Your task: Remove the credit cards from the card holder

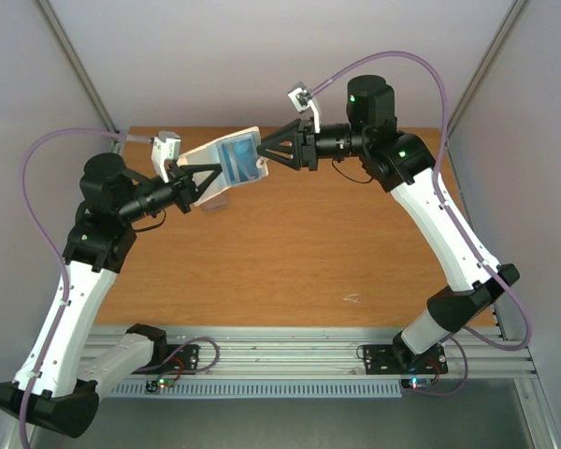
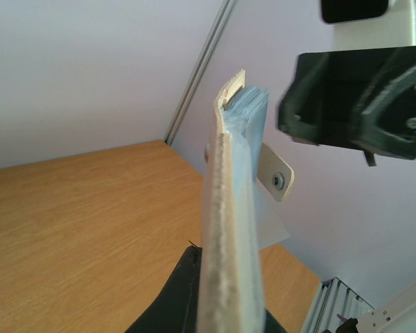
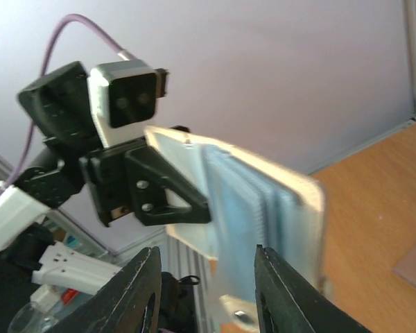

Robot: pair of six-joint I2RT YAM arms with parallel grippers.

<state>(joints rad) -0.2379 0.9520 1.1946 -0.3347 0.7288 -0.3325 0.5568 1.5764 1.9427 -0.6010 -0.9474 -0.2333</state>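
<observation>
Card holder (image 1: 226, 166) is up in the air over the far-left part of the desk (image 1: 290, 253), not resting on it. It's tilted w/ its inner face toward the overhead cam. Credit cards (image 1: 239, 154) sit in its pocket. From above only a blue face shows. In the right wrist view their stepped, blue-ish edges (image 3: 253, 201) run across the panel, too blurred to tell the cards apart. A beige rim runs round the holder. Seen edge-on in the left wrist view, the holder (image 2: 225, 229) stands nearly upright, w/ a small snap tab (image 2: 276, 179) sticking out on the side facing the right arm.

Left gripper (image 1: 198, 180) has the holder's left end, jaws pinched narrow on the panel. Its black triangular frame (image 3: 159, 191) lies against the holder's inner face.

Right gripper (image 1: 279, 152) is at the holder's opposite end, jaws part open. In its own wrist view the fingers (image 3: 142, 291) stand apart and the holder's near end shows in the gap between them. Can't tell whether either finger touches it.

Above the holder's left end sits the left wrist cam (image 3: 128, 90), w/ a purple cable (image 3: 90, 28) looping off behind it.
</observation>
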